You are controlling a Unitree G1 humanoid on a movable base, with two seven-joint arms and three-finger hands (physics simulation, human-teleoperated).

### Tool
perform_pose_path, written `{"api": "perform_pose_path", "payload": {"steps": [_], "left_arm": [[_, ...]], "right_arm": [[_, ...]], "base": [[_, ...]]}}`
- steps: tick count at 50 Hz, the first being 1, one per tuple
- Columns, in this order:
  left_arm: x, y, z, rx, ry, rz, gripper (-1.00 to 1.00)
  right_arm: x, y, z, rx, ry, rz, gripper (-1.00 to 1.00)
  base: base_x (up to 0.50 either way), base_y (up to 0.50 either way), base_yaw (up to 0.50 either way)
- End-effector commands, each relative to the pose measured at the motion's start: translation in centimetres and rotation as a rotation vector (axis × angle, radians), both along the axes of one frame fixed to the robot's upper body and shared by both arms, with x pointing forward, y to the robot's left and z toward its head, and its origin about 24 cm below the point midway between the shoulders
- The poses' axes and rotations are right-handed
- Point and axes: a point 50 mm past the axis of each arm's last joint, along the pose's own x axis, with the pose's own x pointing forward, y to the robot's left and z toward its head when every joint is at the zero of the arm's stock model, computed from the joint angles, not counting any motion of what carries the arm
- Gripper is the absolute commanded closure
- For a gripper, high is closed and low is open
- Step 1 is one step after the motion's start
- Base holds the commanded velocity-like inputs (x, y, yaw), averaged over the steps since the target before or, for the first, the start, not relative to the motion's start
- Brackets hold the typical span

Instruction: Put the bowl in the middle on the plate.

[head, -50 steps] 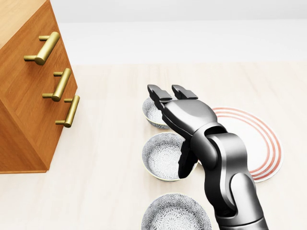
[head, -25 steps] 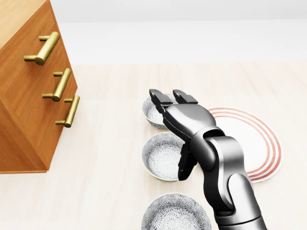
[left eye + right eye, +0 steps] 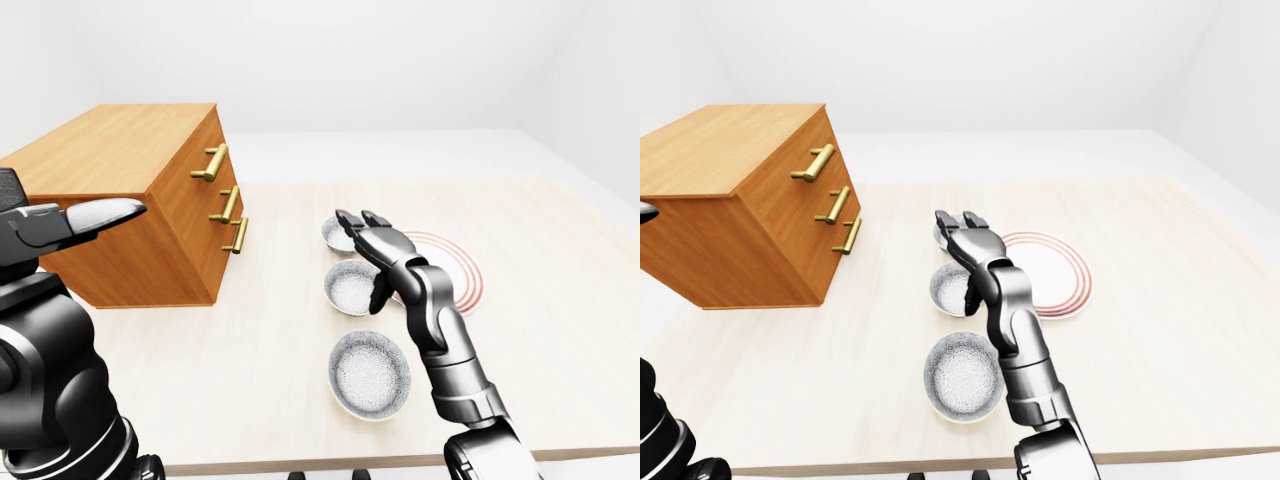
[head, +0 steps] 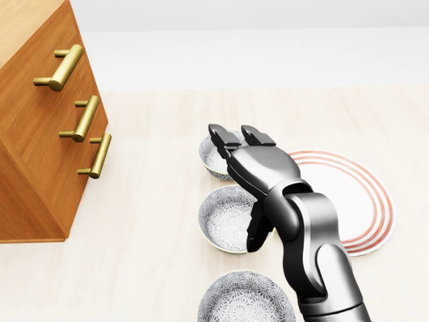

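While the right hand (image 4: 260,168) hovers over the right rim of the middle bowl (image 4: 224,220), fingers spread and gripping nothing, the step in hand is the grasp. Next, close thumb and fingers on that rim, lift, and carry right to the plate (image 4: 365,194). The middle bowl sits between the far bowl (image 4: 211,159) and near bowl (image 4: 234,303). All three are empty; the plate is bare.

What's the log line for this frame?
phase: reach | right hand: open, thumb at middle bowl rim, no grasp | plate: no bowl yet | left hand: raised, away
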Motion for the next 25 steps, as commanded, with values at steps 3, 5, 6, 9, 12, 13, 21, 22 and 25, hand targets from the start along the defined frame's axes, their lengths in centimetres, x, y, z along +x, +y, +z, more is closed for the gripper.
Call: {"api": "perform_pose_path", "payload": {"steps": [3, 5, 6, 9, 12, 13, 21, 22, 25], "left_arm": [[0.0, 0.0, 0.0, -0.002, -0.002, 0.001, -1.00], [0.0, 0.0, 0.1, -0.003, -0.003, 0.000, -1.00], [0.0, 0.0, 0.1, -0.003, -0.003, 0.000, -1.00], [0.0, 0.0, 0.1, -0.003, -0.004, 0.000, -1.00], [0.0, 0.0, 0.1, -0.003, -0.003, 0.000, -1.00], [0.0, 0.0, 0.1, -0.003, -0.003, 0.000, -1.00], [0.0, 0.1, 0.1, -0.003, -0.002, 0.000, -1.00], [0.0, 0.0, 0.0, -0.003, -0.002, 0.000, -1.00], [0.0, 0.1, 0.0, -0.002, 0.000, 0.001, -1.00]], "right_arm": [[0.1, 0.1, -0.1, 0.007, -0.016, -0.004, -1.00], [0.1, 0.2, -0.2, 0.010, -0.017, -0.004, -1.00], [0.2, 0.2, -0.3, 0.012, -0.019, -0.006, -1.00], [0.2, 0.2, -0.6, 0.011, -0.014, -0.010, -1.00], [0.2, 0.2, -0.7, 0.011, -0.008, -0.009, -1.00], [0.2, 0.2, -0.7, 0.011, -0.008, -0.009, -1.00], [0.0, 0.3, -1.2, 0.012, 0.008, -0.007, -1.00], [0.0, 0.3, -1.3, 0.013, 0.009, -0.008, -1.00], [0.0, 0.3, -1.4, 0.013, 0.012, -0.009, -1.00]], "base": [[0.00, 0.00, 0.00], [0.00, 0.00, 0.00], [0.00, 0.00, 0.00], [0.00, 0.00, 0.00], [0.00, 0.00, 0.00], [0.00, 0.00, 0.00], [0.00, 0.00, 0.00], [0.00, 0.00, 0.00], [0.00, 0.00, 0.00]]}}
